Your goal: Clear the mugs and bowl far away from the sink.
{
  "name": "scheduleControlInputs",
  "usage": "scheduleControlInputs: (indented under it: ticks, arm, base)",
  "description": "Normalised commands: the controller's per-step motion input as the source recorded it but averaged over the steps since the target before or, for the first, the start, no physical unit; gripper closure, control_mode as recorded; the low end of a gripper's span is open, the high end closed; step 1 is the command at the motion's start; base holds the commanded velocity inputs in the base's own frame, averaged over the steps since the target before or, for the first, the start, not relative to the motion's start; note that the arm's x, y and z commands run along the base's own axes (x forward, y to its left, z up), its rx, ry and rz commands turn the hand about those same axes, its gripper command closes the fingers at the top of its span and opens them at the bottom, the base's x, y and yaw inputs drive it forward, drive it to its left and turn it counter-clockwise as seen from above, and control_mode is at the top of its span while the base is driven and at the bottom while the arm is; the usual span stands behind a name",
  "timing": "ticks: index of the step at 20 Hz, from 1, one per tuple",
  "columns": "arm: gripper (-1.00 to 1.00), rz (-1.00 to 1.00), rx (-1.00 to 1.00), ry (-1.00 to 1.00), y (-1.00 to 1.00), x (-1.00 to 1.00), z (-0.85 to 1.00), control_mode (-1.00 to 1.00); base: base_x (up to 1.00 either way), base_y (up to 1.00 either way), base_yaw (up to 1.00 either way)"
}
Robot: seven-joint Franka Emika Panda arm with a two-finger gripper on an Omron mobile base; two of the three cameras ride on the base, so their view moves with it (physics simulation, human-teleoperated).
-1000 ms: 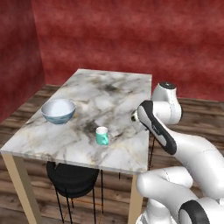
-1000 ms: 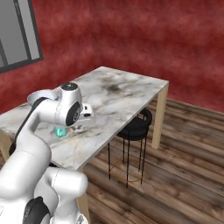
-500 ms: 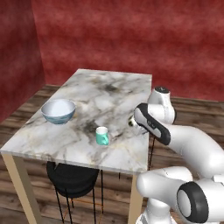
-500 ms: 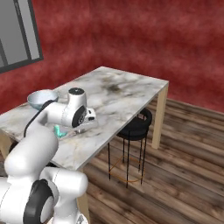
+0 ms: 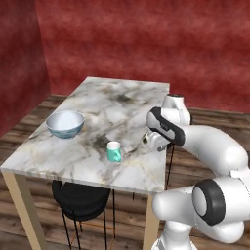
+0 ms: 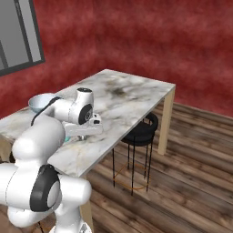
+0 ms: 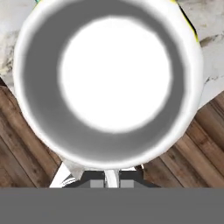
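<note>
A white mug [image 7: 114, 72] fills the hand view mouth-on, and my gripper [image 7: 112, 181] is shut on its handle at the bottom. In the left base view my gripper [image 5: 152, 140] hangs over the right edge of the marble table [image 5: 122, 100], just right of the teal mug [image 5: 114, 151] standing near the front. The bowl [image 5: 65, 123], pale blue outside and white inside, rests at the table's left side. From the right, my gripper [image 6: 93, 124] is at the table's near edge, with the teal mug [image 6: 67, 138] mostly hidden behind the arm and the bowl [image 6: 40, 102] beyond. The sink is out of view.
A black round stool [image 5: 80, 197] stands under the table, also seen as a stool [image 6: 141, 132] from the right. Red walls close the room behind, with a window [image 6: 18, 32] at the left. Wooden floor [image 6: 191, 154] lies open to the right of the table.
The arm has folded lower and the hand with the white mug has sunk a little toward the table's right edge. The teal mug and bowl have not moved.
</note>
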Motion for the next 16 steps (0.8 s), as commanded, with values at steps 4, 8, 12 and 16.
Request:
scheduleControlInputs:
  ticks: [4,8,12,16]
  arm:
    - [1.0,0.0,0.0,0.13,0.0,0.0,0.0,-1.0]
    - [1.0,0.0,-0.01,-0.03,0.0,0.0,-0.08,-1.0]
    - [1.0,0.0,-0.02,-0.13,0.0,0.0,-0.17,-1.0]
    - [1.0,0.0,0.0,-0.04,0.0,0.0,-0.26,-1.0]
  base:
    - [0.0,0.0,0.0]
    - [0.0,0.0,0.0]
    - [0.0,0.0,0.0]
    - [0.0,0.0,0.0]
